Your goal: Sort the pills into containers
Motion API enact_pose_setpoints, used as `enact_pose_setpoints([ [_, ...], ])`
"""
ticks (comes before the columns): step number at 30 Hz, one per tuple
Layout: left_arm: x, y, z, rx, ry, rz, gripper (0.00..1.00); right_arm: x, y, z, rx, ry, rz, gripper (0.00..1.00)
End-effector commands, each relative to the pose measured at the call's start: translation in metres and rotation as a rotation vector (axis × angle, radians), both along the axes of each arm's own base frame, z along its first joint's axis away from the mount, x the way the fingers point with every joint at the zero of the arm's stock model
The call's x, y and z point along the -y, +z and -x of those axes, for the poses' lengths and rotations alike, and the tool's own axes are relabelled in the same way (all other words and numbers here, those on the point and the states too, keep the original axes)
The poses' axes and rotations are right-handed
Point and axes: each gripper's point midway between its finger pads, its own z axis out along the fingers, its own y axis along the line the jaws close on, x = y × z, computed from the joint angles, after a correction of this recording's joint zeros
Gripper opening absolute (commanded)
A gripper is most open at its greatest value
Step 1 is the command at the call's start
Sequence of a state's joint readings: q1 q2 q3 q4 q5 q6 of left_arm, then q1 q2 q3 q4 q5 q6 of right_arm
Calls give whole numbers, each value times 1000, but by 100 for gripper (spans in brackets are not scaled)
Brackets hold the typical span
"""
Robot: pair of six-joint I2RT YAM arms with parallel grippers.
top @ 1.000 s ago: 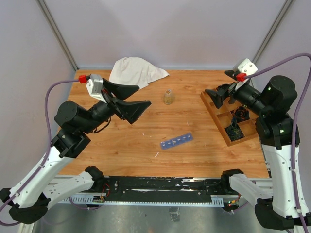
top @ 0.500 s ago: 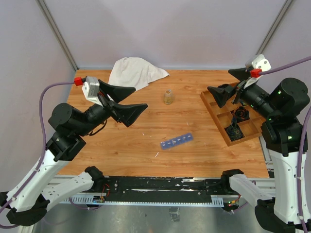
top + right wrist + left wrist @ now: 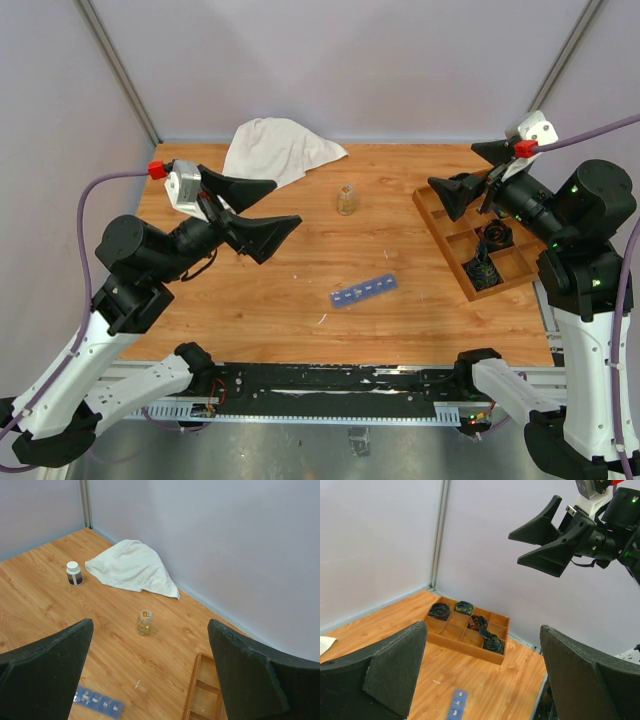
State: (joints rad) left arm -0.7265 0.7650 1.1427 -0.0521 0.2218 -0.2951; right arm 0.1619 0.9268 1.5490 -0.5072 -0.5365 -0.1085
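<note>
The narrow translucent blue pill organizer (image 3: 363, 291) lies flat near the table's middle, lids shut. It also shows in the left wrist view (image 3: 456, 706) and the right wrist view (image 3: 97, 701). A small clear jar of yellowish pills (image 3: 347, 200) stands upright behind it, also in the right wrist view (image 3: 144, 622). My left gripper (image 3: 285, 202) is open and empty, held high over the left half of the table. My right gripper (image 3: 452, 168) is open and empty, raised above the back of the wooden tray (image 3: 452, 250).
A white cloth (image 3: 280, 147) lies at the back left. A dark bottle with a white cap (image 3: 73, 573) stands near it. The brown divided tray (image 3: 451, 640) at the right holds several dark coiled items. A small white speck (image 3: 137, 683) lies near the organizer.
Both arms have barely moved. The organizer and jar have not moved.
</note>
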Motion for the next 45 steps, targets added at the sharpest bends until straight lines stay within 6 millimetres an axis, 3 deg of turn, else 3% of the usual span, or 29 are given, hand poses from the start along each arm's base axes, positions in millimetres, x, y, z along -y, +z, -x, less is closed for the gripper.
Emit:
enact_pose_setpoints([
  [1,-3,4,4,27,-6,0,99,12,6,0,22,-53,4,98],
  [45,-2,-4,5,30,-11,-21,99,20,-1,-8,17,-99,30,98],
])
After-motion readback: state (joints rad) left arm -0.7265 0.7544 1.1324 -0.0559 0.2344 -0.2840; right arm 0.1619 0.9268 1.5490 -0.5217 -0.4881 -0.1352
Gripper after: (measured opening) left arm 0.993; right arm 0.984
